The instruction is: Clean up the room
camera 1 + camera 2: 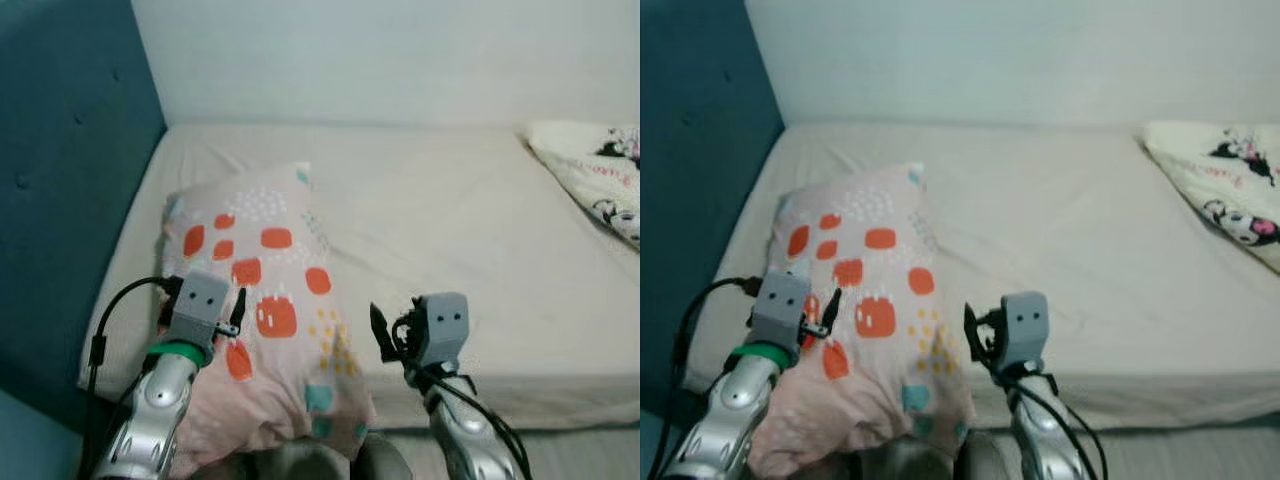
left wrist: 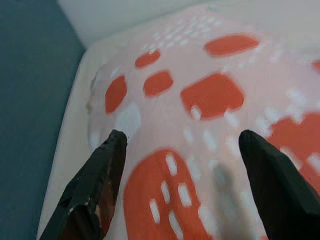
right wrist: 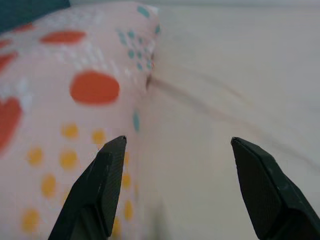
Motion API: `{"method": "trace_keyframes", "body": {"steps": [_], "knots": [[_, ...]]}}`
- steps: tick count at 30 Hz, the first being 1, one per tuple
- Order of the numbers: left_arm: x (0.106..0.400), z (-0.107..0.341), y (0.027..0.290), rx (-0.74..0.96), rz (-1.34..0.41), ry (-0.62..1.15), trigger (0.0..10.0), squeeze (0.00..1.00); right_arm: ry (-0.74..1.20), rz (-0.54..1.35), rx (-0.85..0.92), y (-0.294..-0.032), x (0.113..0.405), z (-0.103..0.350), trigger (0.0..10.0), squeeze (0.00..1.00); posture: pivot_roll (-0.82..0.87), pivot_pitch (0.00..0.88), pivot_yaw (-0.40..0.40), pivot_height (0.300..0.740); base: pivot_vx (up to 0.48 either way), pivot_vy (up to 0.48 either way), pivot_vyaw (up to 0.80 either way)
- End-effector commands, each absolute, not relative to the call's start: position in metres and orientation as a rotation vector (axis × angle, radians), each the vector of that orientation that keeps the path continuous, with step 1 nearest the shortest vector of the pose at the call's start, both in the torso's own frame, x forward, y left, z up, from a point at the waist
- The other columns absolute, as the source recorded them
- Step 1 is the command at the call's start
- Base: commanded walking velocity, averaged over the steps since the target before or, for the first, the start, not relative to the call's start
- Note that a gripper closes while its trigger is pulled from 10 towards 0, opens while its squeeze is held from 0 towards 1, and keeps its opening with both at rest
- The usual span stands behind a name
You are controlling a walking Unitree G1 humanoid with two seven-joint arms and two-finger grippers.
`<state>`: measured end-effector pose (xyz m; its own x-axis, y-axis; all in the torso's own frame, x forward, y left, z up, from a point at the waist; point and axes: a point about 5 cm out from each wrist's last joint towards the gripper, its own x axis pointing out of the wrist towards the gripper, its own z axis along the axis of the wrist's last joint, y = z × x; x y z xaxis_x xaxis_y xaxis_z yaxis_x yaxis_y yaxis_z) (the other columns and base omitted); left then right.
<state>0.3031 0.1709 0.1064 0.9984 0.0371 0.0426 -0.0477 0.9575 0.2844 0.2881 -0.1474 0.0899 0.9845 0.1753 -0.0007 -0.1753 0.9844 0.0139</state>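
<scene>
A pink pillow with orange, yellow and teal spots lies on the left side of the cream bed, its near end hanging over the front edge. My left gripper hovers open just above the pillow's near left part, its black fingers spread over an orange patch. My right gripper stands open beside the pillow's right edge, over the bare sheet. Nothing is between either pair of fingers.
A teal padded headboard runs along the bed's left side and a white wall stands behind it. A white blanket with cartoon prints lies at the far right of the mattress.
</scene>
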Motion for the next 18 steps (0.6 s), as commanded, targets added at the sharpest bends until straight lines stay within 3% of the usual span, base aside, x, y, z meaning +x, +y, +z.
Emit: {"method": "trace_keyframes", "body": {"steps": [1,6,8,18], "knots": [[0.303,0.111,0.18,0.324,0.109,-0.055,10.0,0.0,0.016,0.179,0.011,-0.149,0.286,0.087,10.0,0.0,-0.09,0.099,0.058,0.588,0.0,0.0,0.0],[0.301,0.126,0.199,0.407,0.264,-0.126,10.0,0.0,0.01,0.208,0.017,-0.148,0.285,0.089,10.0,0.0,-0.08,0.104,0.051,0.579,0.0,0.0,0.0],[0.292,0.129,0.222,0.434,0.432,-0.1,10.0,0.0,-0.003,0.295,0.024,-0.142,0.284,0.095,10.0,0.0,-0.07,0.114,0.042,0.579,0.0,0.0,0.0],[0.27,0.114,0.252,0.434,0.605,0.043,10.0,0.0,0.007,0.476,-0.043,-0.136,0.283,0.104,10.0,0.0,-0.06,0.147,0.029,0.579,0.0,0.0,0.0]]}}
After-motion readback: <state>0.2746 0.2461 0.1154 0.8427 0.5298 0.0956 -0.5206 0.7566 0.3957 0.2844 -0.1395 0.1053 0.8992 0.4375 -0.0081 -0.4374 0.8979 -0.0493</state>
